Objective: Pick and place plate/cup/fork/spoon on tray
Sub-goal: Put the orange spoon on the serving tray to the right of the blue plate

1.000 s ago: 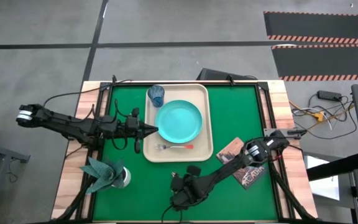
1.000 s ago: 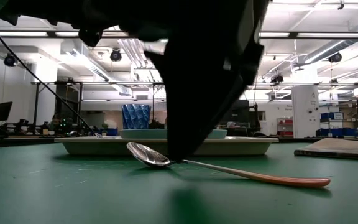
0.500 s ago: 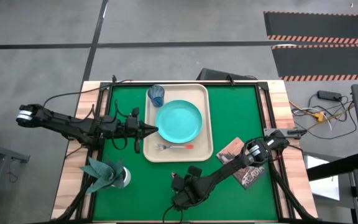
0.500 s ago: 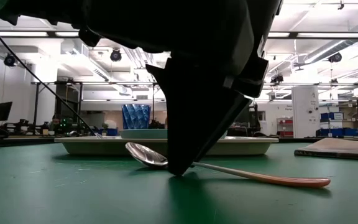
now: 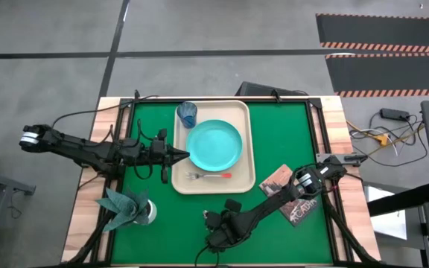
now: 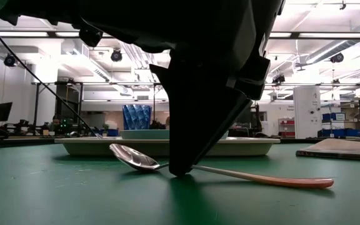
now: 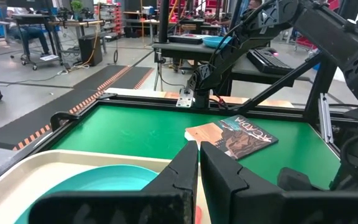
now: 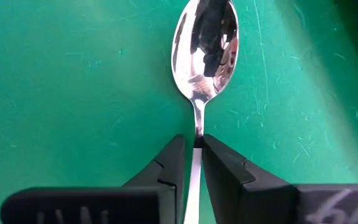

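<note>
The right gripper (image 8: 192, 146) is closing on the spoon (image 8: 204, 46) at its neck on the mat near the tray (image 5: 238, 182); plate (image 5: 214, 144), cup (image 5: 187, 114) and fork (image 5: 208, 176) sit on it. Next: lift, carry far, release. The left gripper (image 7: 199, 163), jaws together, waits at the tray's left edge.

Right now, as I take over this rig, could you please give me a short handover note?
Right gripper: down on the green mat near the table's front edge, closing on the spoon at its thin stem; the spoon lies on the mat.
Left gripper: shut, empty, waiting at the tray's left edge.
Done: plate, cup and fork are on the tray.
Left: lift the spoon and place it on the tray.
</note>
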